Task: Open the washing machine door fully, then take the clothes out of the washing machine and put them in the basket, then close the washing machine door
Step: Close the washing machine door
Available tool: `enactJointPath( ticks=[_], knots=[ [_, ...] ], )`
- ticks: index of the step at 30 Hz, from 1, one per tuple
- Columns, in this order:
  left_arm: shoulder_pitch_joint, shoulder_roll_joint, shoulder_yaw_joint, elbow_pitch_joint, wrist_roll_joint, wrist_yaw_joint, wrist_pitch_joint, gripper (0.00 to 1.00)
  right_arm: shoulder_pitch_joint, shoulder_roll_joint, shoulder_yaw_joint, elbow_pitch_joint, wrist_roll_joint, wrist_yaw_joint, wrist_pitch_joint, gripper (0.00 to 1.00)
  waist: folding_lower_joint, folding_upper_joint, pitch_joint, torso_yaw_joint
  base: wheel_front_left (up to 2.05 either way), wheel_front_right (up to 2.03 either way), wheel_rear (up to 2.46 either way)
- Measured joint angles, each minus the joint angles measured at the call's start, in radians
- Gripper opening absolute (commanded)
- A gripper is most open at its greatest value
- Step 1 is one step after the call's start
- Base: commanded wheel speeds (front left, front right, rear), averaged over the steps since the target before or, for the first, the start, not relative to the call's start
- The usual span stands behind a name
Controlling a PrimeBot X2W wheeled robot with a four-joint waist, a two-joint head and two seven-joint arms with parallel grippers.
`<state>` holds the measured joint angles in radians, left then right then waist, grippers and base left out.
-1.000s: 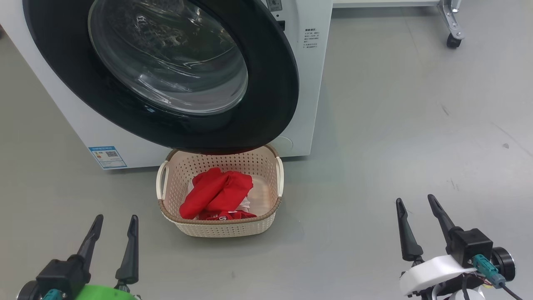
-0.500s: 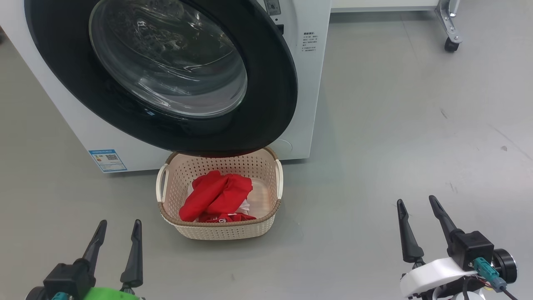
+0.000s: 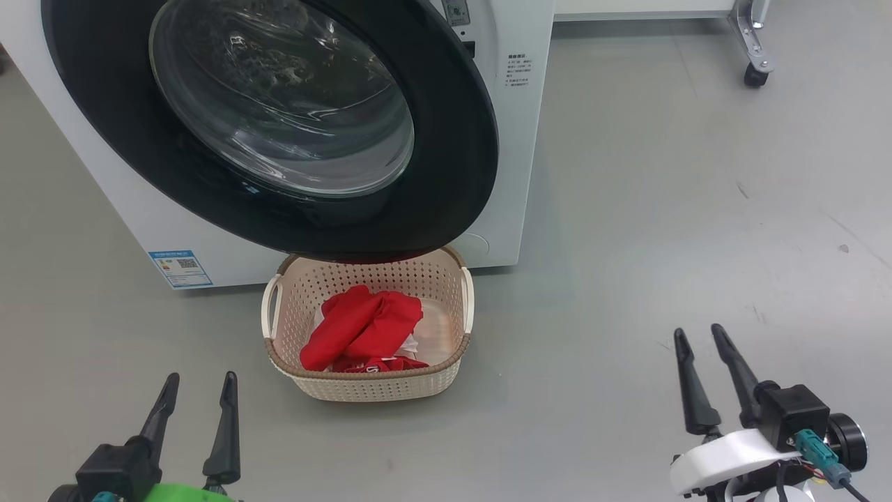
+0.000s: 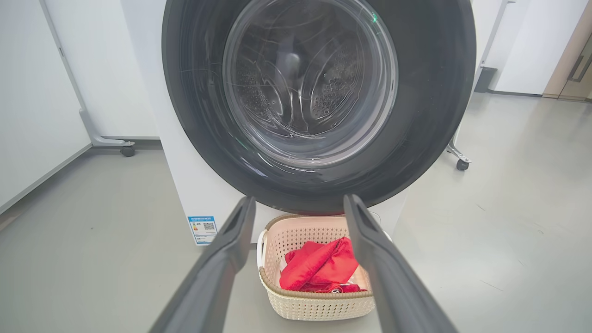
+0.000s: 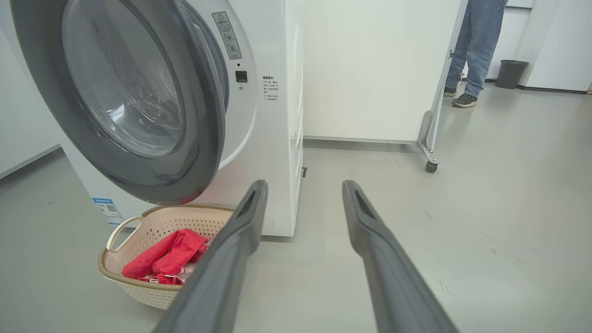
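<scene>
Red clothes (image 3: 362,328) lie in the basket (image 3: 376,388) below the washing machine door (image 3: 453,174). Left gripper (image 3: 201,376) and right gripper (image 3: 697,330) both have fingers apart, empty.

1. Grey floor (image 3: 662,174): smooth, slightly glossy, flecked with a few dark scuffs (image 3: 845,245) toward its right edge.
2. White panel (image 5: 370,69) upright at the floor's far edge, carried on a metal foot with a black castor (image 5: 431,166).
3. Grey metal stand (image 4: 85,120) at the floor's far left edge, ending in a second castor (image 4: 127,150), with white surfaces on either side.
4. Legs of a person (image 5: 476,41) in blue jeans and dark shoes, standing just beyond the panel's right end.
5. Dark bin (image 5: 511,74) against a white wall, near those legs.
6. Wood-toned door (image 4: 573,60) with a dark handle at the floor's far right corner.
</scene>
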<state>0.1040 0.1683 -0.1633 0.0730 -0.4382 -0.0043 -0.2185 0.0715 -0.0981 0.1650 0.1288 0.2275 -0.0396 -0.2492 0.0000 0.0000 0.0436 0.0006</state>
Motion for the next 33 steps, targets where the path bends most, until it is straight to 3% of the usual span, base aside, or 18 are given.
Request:
enactJointPath(
  ticks=[21,28,33],
  knots=[
    [-0.009,-0.016,-0.026,0.009,0.028,0.0,-0.011,1.0,-0.016,-0.047,-0.004,-0.026,-0.003,0.013,0.002,0.0,0.0,0.0,0.025,0.025,0.0,0.0,0.0],
    [-0.046,-0.029,-0.039,-0.006,0.036,0.0,-0.012,1.0,-0.117,-0.065,0.029,-0.038,-0.025,0.054,0.015,0.0,0.0,0.0001,0.057,0.055,0.0,0.0,0.0],
    [-0.074,-0.039,-0.065,-0.011,0.046,-0.001,-0.013,1.0,-0.215,-0.067,0.073,-0.03,-0.03,0.101,0.041,0.0,0.0,0.0,0.088,0.095,0.0,0.0,0.0]
  ],
)
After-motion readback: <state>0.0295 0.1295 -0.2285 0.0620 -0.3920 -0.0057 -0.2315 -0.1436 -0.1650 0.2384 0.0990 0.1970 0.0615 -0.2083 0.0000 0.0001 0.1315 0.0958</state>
